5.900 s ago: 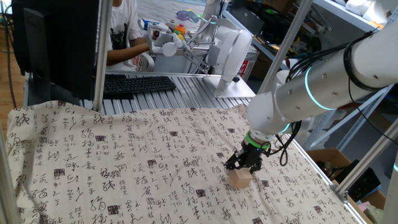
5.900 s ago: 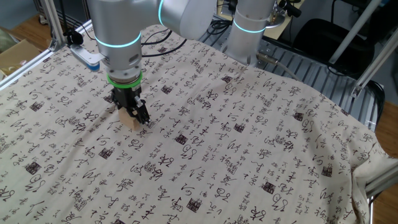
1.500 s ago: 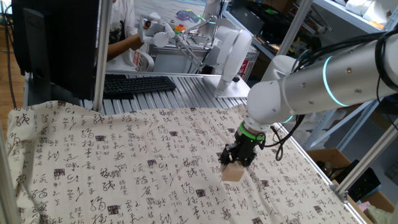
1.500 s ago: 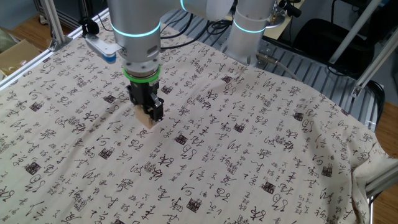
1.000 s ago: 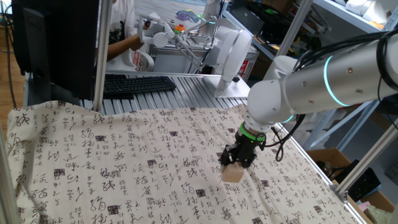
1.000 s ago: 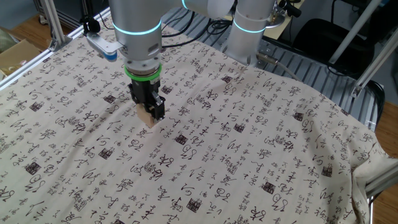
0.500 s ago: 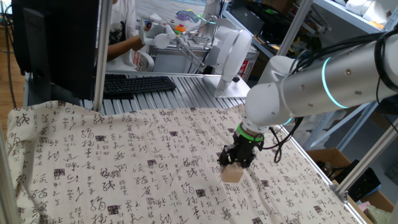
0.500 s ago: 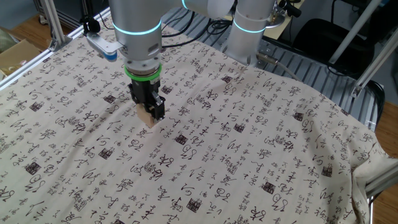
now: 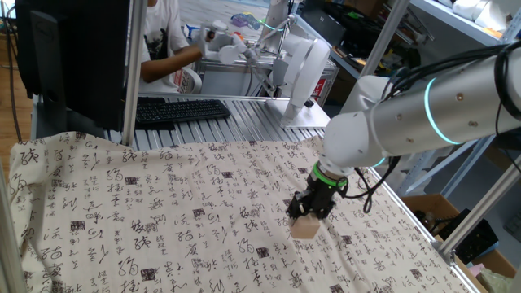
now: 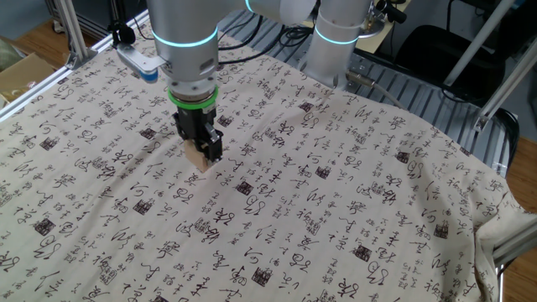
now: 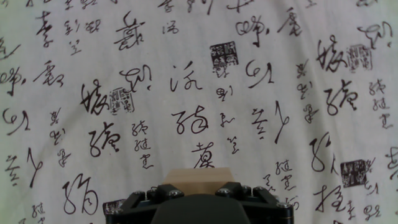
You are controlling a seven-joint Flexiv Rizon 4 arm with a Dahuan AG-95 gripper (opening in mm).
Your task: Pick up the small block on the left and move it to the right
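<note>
The small block is a plain light tan wooden cube, held between the black fingers of my gripper just above the calligraphy-printed cloth. In the other fixed view the gripper is shut on the block, left of the cloth's middle. In the hand view the block's top edge shows between the two finger mounts, with the gripper at the bottom edge and the printed cloth beyond. The fingertips are hidden by the gripper body.
A black keyboard and a dark monitor stand beyond the cloth's far edge, with a person behind them. Aluminium posts frame the table. The arm's base stands at the far side; a cardboard box sits off the left edge.
Since 5.9 s ago the gripper has carried the block a short way rightward in the other fixed view. Over the last second it has barely moved.
</note>
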